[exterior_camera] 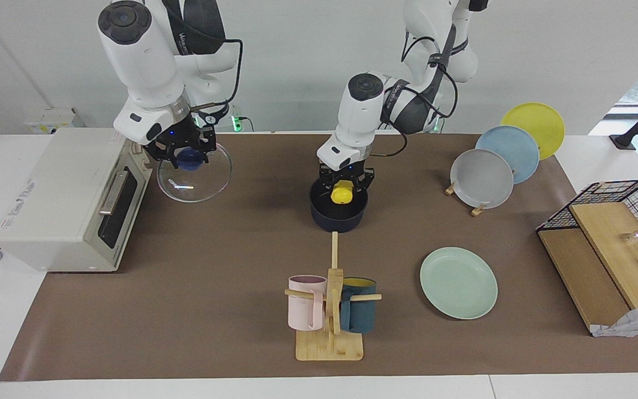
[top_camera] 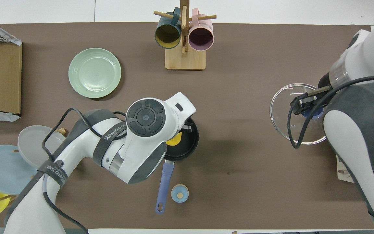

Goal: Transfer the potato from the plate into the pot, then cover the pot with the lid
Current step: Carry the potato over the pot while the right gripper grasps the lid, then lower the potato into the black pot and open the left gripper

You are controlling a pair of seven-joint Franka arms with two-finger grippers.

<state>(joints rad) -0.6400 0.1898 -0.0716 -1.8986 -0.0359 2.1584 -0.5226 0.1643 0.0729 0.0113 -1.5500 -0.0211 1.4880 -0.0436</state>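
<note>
My left gripper [exterior_camera: 344,191] is shut on the small yellow potato [exterior_camera: 343,195] and holds it at the mouth of the dark navy pot [exterior_camera: 335,219]. In the overhead view the arm hides the gripper; a bit of potato [top_camera: 175,140] shows inside the pot [top_camera: 188,146], whose blue handle [top_camera: 163,185] points toward the robots. The mint-green plate [exterior_camera: 458,282] lies bare, toward the left arm's end. My right gripper [exterior_camera: 185,158] is shut on the blue knob of the glass lid [exterior_camera: 200,183], held tilted over the mat in front of the toaster oven.
A white toaster oven [exterior_camera: 70,199] stands at the right arm's end. A wooden mug rack [exterior_camera: 330,310] with a pink and a teal mug stands farther from the robots than the pot. A plate rack [exterior_camera: 482,177], a wire basket [exterior_camera: 623,199] and a small blue dome [top_camera: 180,193] are also here.
</note>
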